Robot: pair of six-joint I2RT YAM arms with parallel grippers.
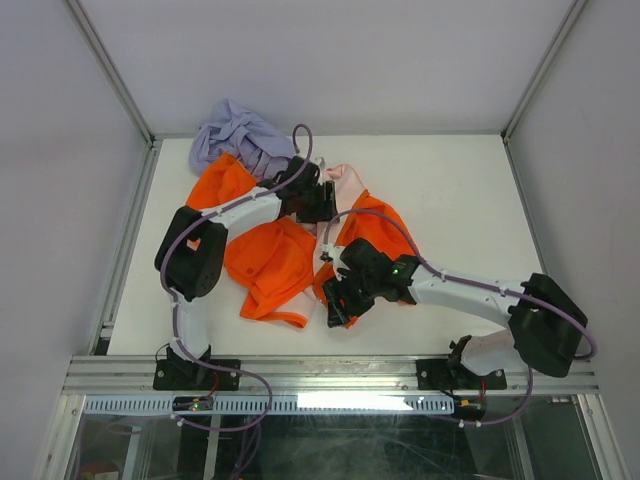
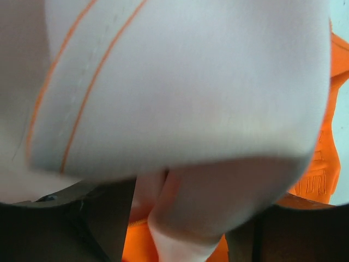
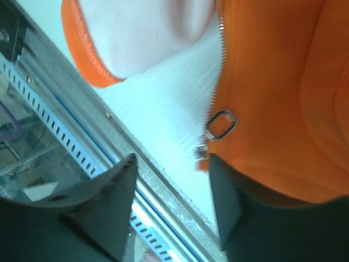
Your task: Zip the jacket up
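We see the large bright orange fabric jacket (image 1: 270, 260) lying crumpled with its front open on the white table (image 1: 440, 180), left of centre, its pale pink lining (image 2: 191, 82) turned out at the far side, where a lavender-purple cloth garment (image 1: 235, 130) touches it. Our left gripper (image 1: 316, 203) sits at that far edge; in its wrist view the lining fills nearly everything and a fold hangs between the dark fingers (image 2: 82, 229), yet we cannot tell whether they pinch it. Our right gripper (image 3: 172, 164) is at the jacket's near edge, jaws spread apart and gripping nothing; orange cloth rests against one finger, just beside the small metal ring-shaped zipper pull (image 3: 221, 124)
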